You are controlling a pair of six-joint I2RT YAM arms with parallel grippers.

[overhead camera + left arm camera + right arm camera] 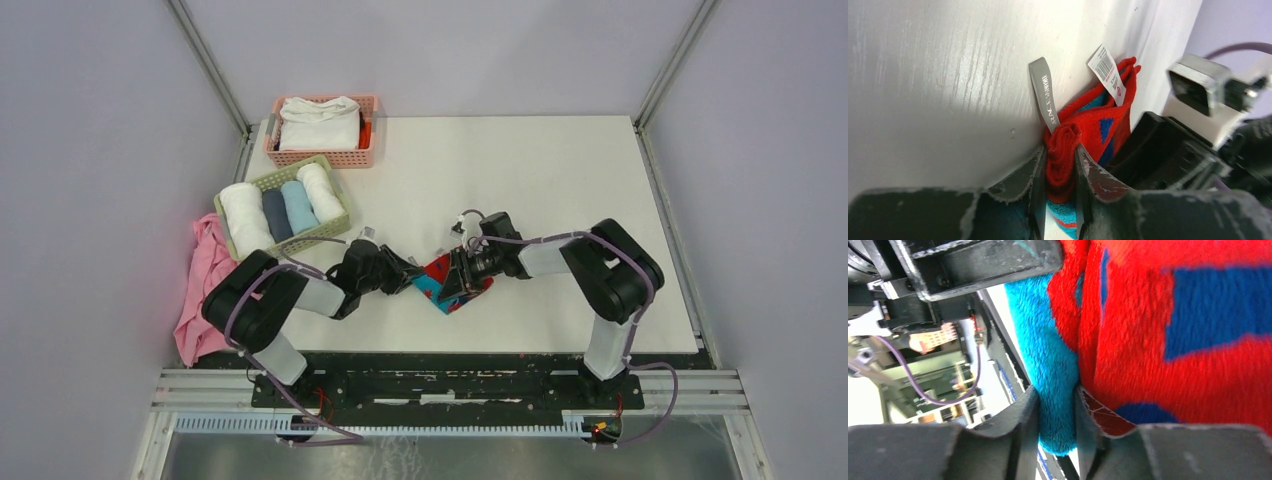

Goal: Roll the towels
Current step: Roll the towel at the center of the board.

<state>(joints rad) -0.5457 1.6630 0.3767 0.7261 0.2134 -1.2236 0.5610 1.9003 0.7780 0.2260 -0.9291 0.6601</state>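
Note:
The red towel with teal-blue marks (450, 284) lies bunched on the white table (520, 170) between my two arms. My left gripper (412, 276) is shut on its left end; in the left wrist view (1060, 162) a rolled red fold (1064, 150) sits pinched between the fingers, with a grey loop tag and a white barcode label above it. My right gripper (462, 272) is shut on the towel's front edge; the right wrist view (1057, 412) shows a teal fold (1055, 375) clamped between the fingers. A large white towel (320, 122) lies folded in the pink basket (322, 155).
A green basket (285, 208) at the left holds several rolled towels, white, grey and light blue. A plain pink cloth (205, 285) hangs off the table's left edge. Grey walls close in the back and sides.

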